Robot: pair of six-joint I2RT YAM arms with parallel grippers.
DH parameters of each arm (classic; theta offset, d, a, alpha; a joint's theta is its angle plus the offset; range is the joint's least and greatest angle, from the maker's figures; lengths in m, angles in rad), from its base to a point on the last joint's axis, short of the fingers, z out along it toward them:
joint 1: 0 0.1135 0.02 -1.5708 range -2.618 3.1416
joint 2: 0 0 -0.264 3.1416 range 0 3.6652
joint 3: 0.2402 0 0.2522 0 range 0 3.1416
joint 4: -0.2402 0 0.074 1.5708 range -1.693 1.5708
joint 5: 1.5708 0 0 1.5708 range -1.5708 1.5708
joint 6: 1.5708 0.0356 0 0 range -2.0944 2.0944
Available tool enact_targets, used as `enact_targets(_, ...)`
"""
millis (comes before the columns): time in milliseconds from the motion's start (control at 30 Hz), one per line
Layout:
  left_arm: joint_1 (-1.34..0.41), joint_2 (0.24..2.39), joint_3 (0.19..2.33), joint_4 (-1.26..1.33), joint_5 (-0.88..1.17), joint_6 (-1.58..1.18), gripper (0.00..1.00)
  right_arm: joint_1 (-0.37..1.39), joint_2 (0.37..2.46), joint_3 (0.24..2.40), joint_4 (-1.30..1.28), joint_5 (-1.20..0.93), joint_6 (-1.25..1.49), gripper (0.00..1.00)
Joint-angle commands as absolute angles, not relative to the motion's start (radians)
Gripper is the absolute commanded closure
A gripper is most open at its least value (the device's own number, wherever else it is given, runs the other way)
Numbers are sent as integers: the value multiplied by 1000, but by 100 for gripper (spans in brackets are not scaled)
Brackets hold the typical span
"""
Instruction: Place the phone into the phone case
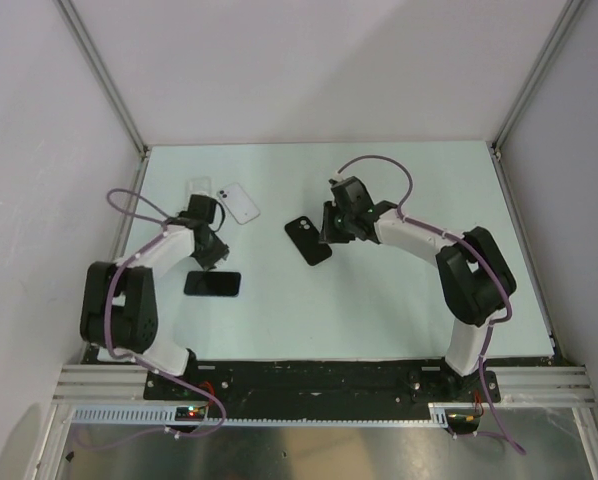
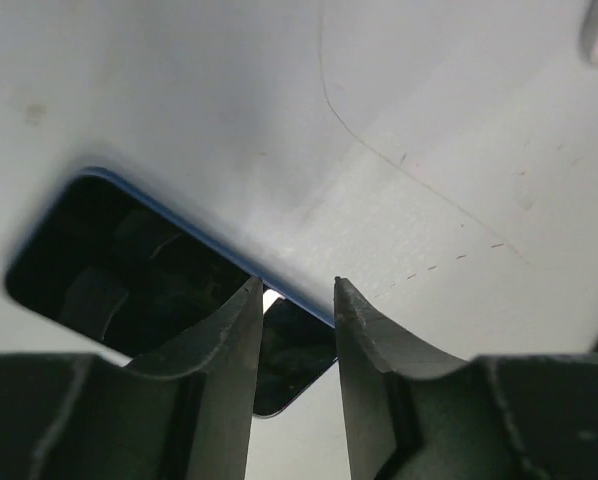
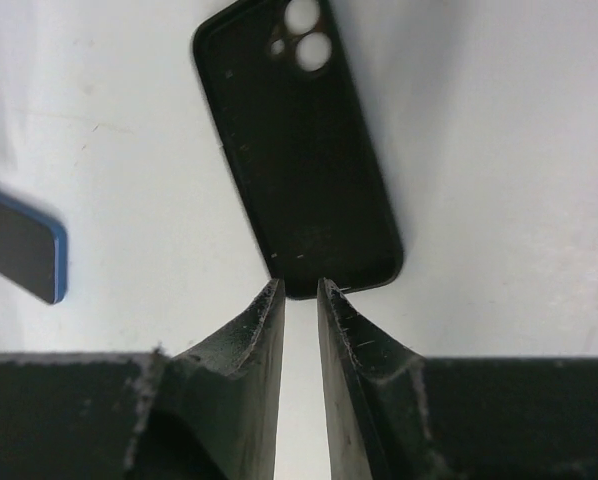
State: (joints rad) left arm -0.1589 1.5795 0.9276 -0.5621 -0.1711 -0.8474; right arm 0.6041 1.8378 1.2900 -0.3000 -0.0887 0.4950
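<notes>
The phone lies flat on the table, dark screen up, with a blue rim. My left gripper hangs just behind it. In the left wrist view the phone fills the lower left, and its far long edge runs under the gap of my open left gripper. The black phone case lies hollow side up near the table's middle. My right gripper is at its end. The right wrist view shows the phone case with my right gripper narrowly open, its tips at the short rim and bare table showing between them.
A white phone and a clear case lie behind the left gripper. The blue-rimmed phone's corner shows at the left of the right wrist view. White walls and metal posts close in the table.
</notes>
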Motion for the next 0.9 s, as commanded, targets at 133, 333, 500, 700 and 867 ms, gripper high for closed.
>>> enact_targets(133,43,1313,845,-638,-278,-808,60,734,1844,1312,-221,-198,569,76)
enact_targets(333,177,1340,795,-635,-248,-787,71,829,1934,1377,-208,-217,615,77)
enact_targets(500,192,1392,802,-635,-265,-768,75,888,2022,1454,-221,-212,640,78)
enact_targets(700,204,1458,822,-630,-271,-748,78,941,2100,1536,-243,-174,656,79)
enact_targets(867,206,1518,838,-624,-227,-731,82,969,2144,1601,-280,-149,654,79)
